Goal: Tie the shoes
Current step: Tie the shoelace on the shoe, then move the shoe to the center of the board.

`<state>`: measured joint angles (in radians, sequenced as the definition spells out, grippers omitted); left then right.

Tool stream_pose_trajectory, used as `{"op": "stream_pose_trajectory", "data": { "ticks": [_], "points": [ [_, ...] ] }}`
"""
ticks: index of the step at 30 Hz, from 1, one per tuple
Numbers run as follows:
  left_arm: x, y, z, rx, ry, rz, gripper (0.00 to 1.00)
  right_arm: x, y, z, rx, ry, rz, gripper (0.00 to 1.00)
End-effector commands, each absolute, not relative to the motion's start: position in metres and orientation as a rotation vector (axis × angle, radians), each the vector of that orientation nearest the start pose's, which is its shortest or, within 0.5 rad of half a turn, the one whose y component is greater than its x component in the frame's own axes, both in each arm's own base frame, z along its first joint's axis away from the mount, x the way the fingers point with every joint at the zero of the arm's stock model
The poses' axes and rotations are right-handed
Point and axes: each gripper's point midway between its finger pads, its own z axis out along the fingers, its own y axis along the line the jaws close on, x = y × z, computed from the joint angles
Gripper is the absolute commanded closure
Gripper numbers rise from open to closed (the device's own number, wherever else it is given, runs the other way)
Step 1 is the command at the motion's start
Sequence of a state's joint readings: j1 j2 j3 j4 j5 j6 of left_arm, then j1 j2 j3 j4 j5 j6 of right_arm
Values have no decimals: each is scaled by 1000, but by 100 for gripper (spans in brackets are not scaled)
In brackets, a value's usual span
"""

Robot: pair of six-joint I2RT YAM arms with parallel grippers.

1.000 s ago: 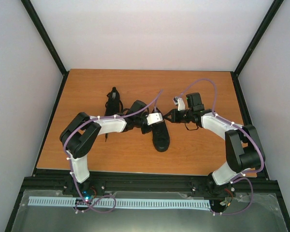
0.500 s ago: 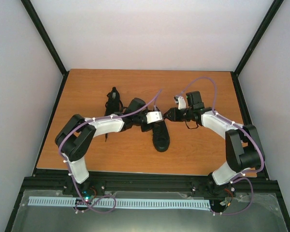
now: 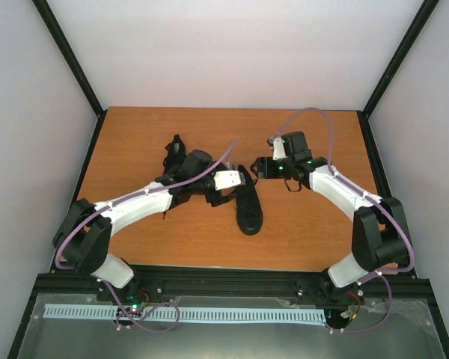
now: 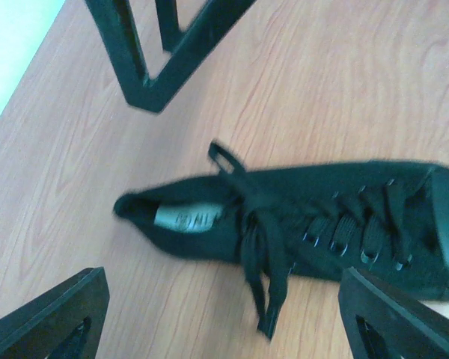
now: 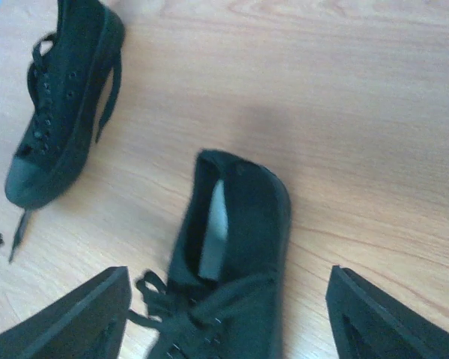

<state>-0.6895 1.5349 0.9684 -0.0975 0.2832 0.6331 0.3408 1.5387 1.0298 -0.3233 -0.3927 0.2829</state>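
Note:
Two black shoes lie on the wooden table [image 3: 314, 232]. One shoe [image 3: 249, 213] is in the middle, and its black laces [image 4: 260, 258] are gathered in loops that hang over its side. The other shoe [image 3: 175, 152] lies farther back and left, with loose laces [image 5: 108, 90]. My left gripper [image 3: 243, 178] hovers open above the middle shoe [image 4: 307, 217], nothing between its fingers [image 4: 52, 318]. My right gripper [image 3: 255, 169] is open too, above that shoe's heel [image 5: 239, 224], facing the left gripper closely.
Black frame rails border the table, with white walls behind them. In the left wrist view, the right gripper's black fingers [image 4: 161, 52] show at the top. A stray lace end [image 5: 16, 232] of the far shoe lies on the wood.
Both grippers went from shut to wide open, letting go of the laces. The left arm lifted its gripper higher and the right gripper moved back and up from the shoe.

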Motion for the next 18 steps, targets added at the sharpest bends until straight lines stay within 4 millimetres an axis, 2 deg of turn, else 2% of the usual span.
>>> {"op": "stream_pose_trajectory", "data": {
  "ticks": [1,3,6,7,10,12,13,15,18],
  "points": [
    [310,-262,135,1449,1864,-142,12,376,218,145,-301,2439,569,22],
    [304,-234,132,1468,1959,-87,11,380,230,141,-321,2446,494,17],
    [298,-182,130,1500,2116,28,10,387,246,127,-364,2477,338,3],
    [300,-165,134,1496,2160,88,10,394,252,126,-365,2479,305,2],
    [313,-122,150,1434,2283,231,10,404,256,106,-335,2526,249,2],
    [320,-103,166,1360,2325,269,9,412,253,96,-309,2545,191,4],
    [321,-96,174,1330,2335,284,8,414,251,90,-303,2556,164,7],
    [318,-83,184,1289,2374,303,7,416,252,84,-317,2566,146,19],
    [303,-59,186,1221,2530,337,7,411,248,75,-355,2587,121,46]
  ]
}}
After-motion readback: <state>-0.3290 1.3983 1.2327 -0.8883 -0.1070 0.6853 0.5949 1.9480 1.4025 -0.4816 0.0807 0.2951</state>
